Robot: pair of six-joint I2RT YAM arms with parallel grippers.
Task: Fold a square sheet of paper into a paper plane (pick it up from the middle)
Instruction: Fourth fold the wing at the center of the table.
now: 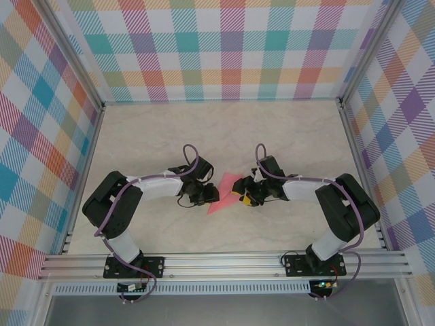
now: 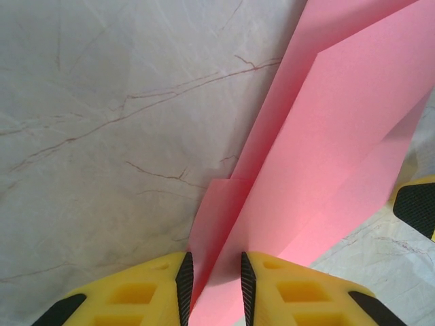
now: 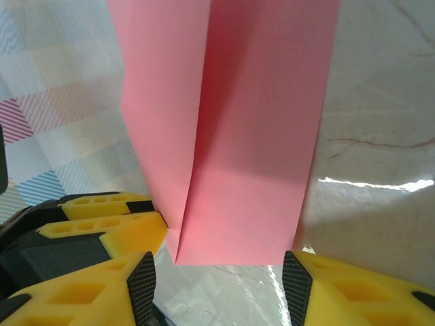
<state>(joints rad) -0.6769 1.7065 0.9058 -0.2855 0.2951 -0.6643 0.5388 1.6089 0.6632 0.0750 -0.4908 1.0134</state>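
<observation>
The salmon-pink sheet of paper point(image 1: 219, 193) is creased lengthwise into a long folded shape and sits between the two grippers at mid-table. My left gripper point(image 2: 216, 285) has its jaws drawn close on the folded layers point(image 2: 326, 136), which touch both pads. In the top view the left gripper point(image 1: 208, 195) is at the paper's left side. My right gripper point(image 3: 219, 285) is part open, and the paper's short end point(image 3: 238, 136) shows between its pads, touching neither. The left gripper's yellow fingers point(image 3: 102, 224) are at the paper's edge in the right wrist view.
The marble-patterned tabletop point(image 1: 170, 129) is ringed by checked walls point(image 1: 224, 47). An aluminium rail point(image 1: 224, 261) carries both arm bases at the near edge. A right finger point(image 2: 418, 207) shows at the edge of the left wrist view.
</observation>
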